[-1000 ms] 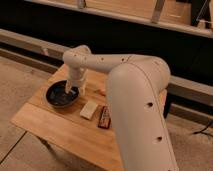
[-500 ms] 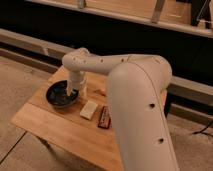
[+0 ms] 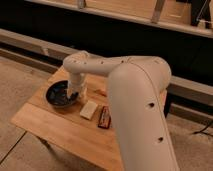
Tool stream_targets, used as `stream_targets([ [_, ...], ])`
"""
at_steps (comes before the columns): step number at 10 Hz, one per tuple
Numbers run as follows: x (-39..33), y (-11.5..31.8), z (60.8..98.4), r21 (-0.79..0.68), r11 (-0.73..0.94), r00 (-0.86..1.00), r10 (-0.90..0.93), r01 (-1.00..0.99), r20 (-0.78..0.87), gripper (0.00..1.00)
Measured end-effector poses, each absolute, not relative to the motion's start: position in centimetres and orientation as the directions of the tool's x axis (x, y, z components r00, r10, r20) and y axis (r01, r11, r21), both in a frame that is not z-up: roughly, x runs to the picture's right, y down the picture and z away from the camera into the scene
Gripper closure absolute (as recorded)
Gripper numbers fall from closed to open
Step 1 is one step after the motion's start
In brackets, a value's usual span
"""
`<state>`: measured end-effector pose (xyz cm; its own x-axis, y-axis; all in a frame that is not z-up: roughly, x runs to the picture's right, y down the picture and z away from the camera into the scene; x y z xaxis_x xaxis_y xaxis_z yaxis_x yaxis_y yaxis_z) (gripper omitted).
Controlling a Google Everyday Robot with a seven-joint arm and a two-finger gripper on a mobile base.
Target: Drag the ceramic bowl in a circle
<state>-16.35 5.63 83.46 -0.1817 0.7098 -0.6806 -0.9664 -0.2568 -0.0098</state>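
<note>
The white arm (image 3: 137, 100), cut off at the bottom edge, hides the tabletop's (image 3: 50, 127) right side. No writing can be made out on the small dark box (image 3: 104, 117). A pale block (image 3: 89, 109) lies at its 10 o'clock. Farther, at the block's 10 o'clock, sits the ceramic bowl (image 3: 56, 95). The hand (image 3: 75, 95) hangs over its 3 o'clock side, fingers apart, left tip showing.

Glossy blue-black bowl (image 3: 55, 95), the white gripper (image 3: 75, 95) over its right rim (arm (image 3: 137, 95) white too, with small dark dots); pale cream block (image 3: 89, 109), dark box (image 3: 104, 117), honey-coloured wooden table (image 3: 47, 125).
</note>
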Motion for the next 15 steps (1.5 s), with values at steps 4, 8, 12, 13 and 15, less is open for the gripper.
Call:
stream_targets([
  [4,-17.2,7.0,83.9,-0.034,-0.238,-0.147,0.698,-0.971,-0.701,0.35],
  [8,-17.2,6.9,83.8,-0.034,-0.240,-0.148,0.699,-0.970,-0.700,0.49],
  [12,-17.3,6.9,83.8,-0.035,-0.239,-0.146,0.699,-0.970,-0.700,0.88],
  [13,-17.2,6.9,83.8,-0.035,-0.239,-0.147,0.699,-0.970,-0.700,0.97],
  [15,-17.2,7.0,83.9,-0.034,-0.231,-0.142,0.700,-0.972,-0.700,1.00],
])
